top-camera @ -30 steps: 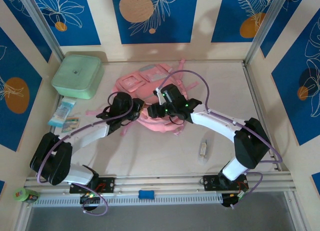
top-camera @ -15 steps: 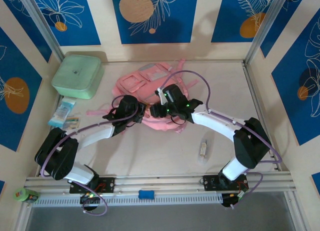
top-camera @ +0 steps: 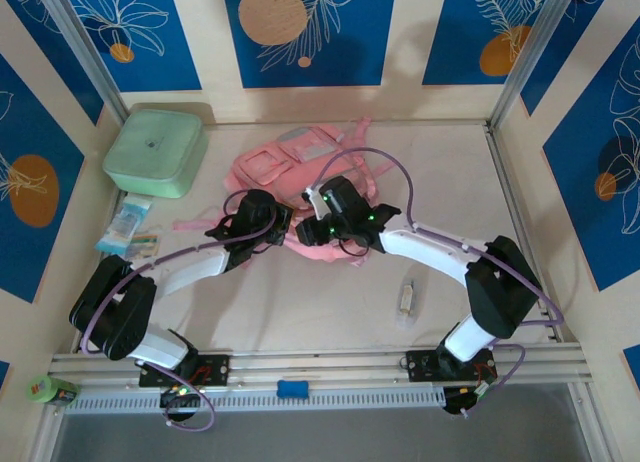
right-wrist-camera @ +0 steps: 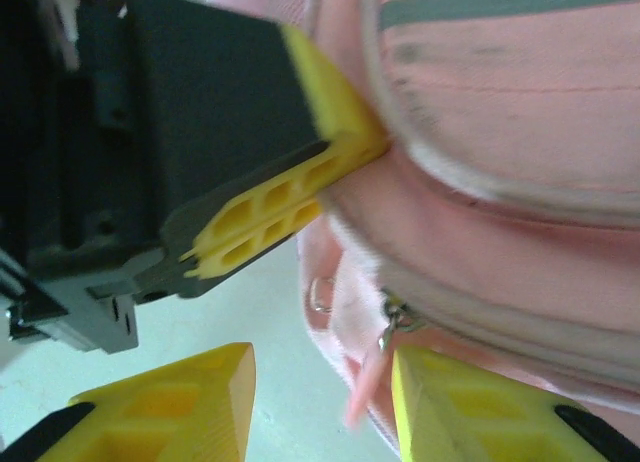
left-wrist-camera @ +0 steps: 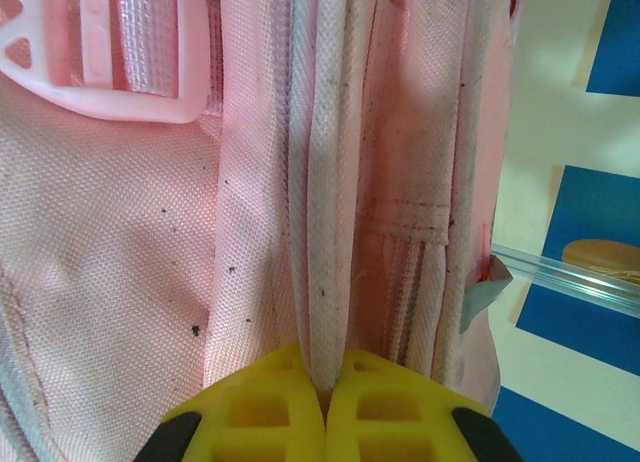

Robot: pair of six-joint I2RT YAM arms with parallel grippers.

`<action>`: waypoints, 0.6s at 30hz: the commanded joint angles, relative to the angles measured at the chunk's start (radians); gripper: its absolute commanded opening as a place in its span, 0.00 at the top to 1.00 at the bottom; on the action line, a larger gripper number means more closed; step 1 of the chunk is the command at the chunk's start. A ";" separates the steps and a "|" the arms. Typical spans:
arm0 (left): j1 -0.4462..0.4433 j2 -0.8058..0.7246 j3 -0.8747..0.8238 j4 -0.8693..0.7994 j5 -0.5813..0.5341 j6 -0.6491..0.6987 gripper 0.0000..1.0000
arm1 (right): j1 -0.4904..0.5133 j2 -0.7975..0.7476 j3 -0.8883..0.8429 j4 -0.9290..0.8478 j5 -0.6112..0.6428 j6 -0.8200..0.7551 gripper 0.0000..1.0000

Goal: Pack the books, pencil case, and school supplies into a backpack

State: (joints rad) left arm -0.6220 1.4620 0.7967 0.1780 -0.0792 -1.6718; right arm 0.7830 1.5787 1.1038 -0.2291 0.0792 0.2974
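The pink backpack (top-camera: 285,172) lies flat at the middle back of the table. My left gripper (top-camera: 283,228) is at its near edge. In the left wrist view the yellow fingers (left-wrist-camera: 325,397) are shut on a pale piped seam of the backpack (left-wrist-camera: 120,242). My right gripper (top-camera: 312,225) sits just to its right, facing it. In the right wrist view it (right-wrist-camera: 320,402) stands open, with a pink zipper pull (right-wrist-camera: 365,377) hanging between the fingers, close to the right one. The school supplies stick (top-camera: 407,298) lies on the table at the right. The books and the pencil case are out of view.
A mint-green lidded box (top-camera: 155,152) stands at the back left, with pale blue packets (top-camera: 128,230) in front of it. A pale pink strap buckle (left-wrist-camera: 110,82) lies on the backpack. The left gripper's body (right-wrist-camera: 200,152) crowds the right wrist view. A green roll (top-camera: 45,390) sits by the near rail.
My left gripper has moved right onto the backpack's near edge and shut on the seam. My right gripper has shifted slightly left and its fingers have narrowed a little.
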 commanded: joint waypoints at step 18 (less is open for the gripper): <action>0.012 -0.072 0.060 -0.008 -0.016 0.063 1.00 | 0.097 0.113 0.155 -0.158 0.307 0.098 0.59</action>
State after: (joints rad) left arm -0.6163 1.4387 0.8124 0.1326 -0.0837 -1.6356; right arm 0.8577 1.6569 1.2057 -0.3473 0.3126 0.3416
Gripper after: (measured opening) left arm 0.050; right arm 0.409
